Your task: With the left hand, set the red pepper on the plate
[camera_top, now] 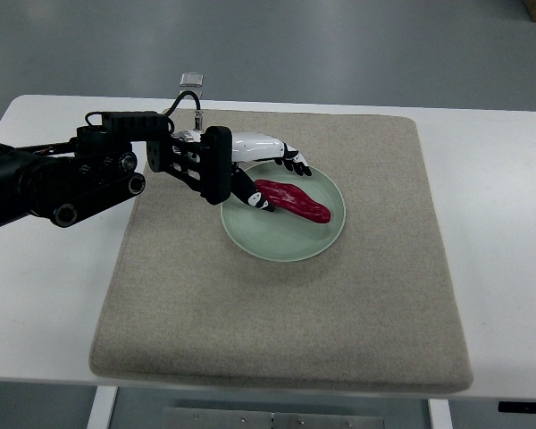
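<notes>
A red pepper (294,201) lies on the pale green plate (325,239), which sits on the grey mat in the middle of the table. My left hand (277,181) comes in from the left and hovers over the plate's left side. Its fingers (295,162) are spread, with one black fingertip close to the pepper's left end. The hand holds nothing. The right arm is out of view.
The grey mat (286,304) covers most of the white table (500,223). A small clear clip-like object (191,81) sits at the mat's far edge behind my left arm.
</notes>
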You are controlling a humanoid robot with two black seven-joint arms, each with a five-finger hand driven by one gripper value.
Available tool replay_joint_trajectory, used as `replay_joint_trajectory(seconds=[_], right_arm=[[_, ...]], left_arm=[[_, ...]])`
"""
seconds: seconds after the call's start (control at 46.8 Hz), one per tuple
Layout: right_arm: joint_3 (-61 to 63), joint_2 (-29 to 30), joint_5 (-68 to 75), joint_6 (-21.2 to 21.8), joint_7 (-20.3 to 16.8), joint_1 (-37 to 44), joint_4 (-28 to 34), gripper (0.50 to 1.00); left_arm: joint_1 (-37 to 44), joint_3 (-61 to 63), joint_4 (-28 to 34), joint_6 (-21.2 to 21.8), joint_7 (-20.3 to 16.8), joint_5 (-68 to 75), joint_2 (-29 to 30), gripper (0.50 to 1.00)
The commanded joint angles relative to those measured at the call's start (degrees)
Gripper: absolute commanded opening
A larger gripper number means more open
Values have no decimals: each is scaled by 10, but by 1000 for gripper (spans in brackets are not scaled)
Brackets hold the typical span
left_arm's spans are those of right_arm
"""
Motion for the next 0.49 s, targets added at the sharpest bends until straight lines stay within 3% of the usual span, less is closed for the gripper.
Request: replay_joint_trajectory(seconds=[0.0,0.107,0.47], right_arm=[[0,0,0,0,0,0,0,928],[0,0,0,0,0,0,0,928],[0,0,0,0,0,0,0,930]], left_arm=[[-1,-3,23,2,1,-1,0,819],[-2,-3,57,16,1,-2,0,821],[-2,-3,171,43,0,-51,1,926]])
